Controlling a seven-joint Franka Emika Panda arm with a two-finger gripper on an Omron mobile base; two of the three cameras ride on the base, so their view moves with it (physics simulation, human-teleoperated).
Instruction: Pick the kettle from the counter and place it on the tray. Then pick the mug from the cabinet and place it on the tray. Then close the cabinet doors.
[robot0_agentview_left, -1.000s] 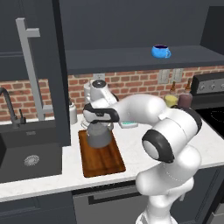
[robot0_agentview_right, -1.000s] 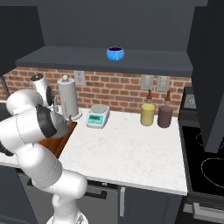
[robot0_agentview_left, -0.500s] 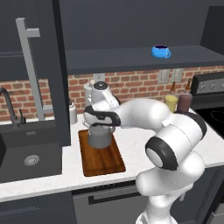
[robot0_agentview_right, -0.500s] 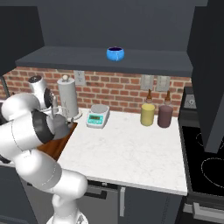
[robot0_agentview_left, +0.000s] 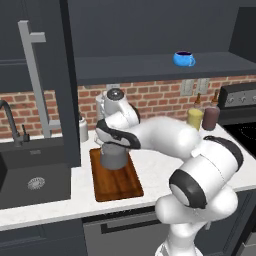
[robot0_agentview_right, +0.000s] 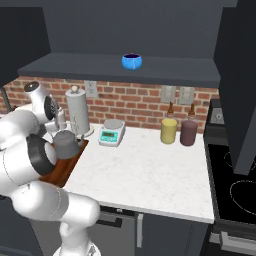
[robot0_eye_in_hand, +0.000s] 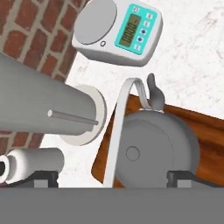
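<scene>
The grey kettle (robot0_eye_in_hand: 153, 153) stands on the dark brown tray (robot0_eye_in_hand: 203, 131), spout toward the scale. My gripper (robot0_eye_in_hand: 111, 179) hovers open just above it, the thin wire handle (robot0_eye_in_hand: 119, 131) rising free between the spread fingertips (robot0_eye_in_hand: 43, 179). From the left base view, the gripper (robot0_agentview_left: 115, 144) sits over the kettle (robot0_agentview_left: 114, 157) at the back end of the tray (robot0_agentview_left: 117, 182). The blue mug (robot0_agentview_left: 184, 58) rests on the shelf of the open cabinet (robot0_agentview_left: 150, 67); from the right it is the mug (robot0_agentview_right: 131, 61).
One cabinet door (robot0_agentview_left: 50, 60) with a grey bar handle stands open at left over the black sink (robot0_agentview_left: 35, 175); the other door (robot0_agentview_right: 240, 85) hangs open at right. A paper-towel roll (robot0_agentview_right: 77, 111), scale (robot0_agentview_right: 112, 132) and two bottles (robot0_agentview_right: 169, 130) line the counter (robot0_agentview_right: 145, 175).
The fingers have spread apart and let go of the kettle's handle. The kettle stays on the tray, and the hand has lifted slightly.
</scene>
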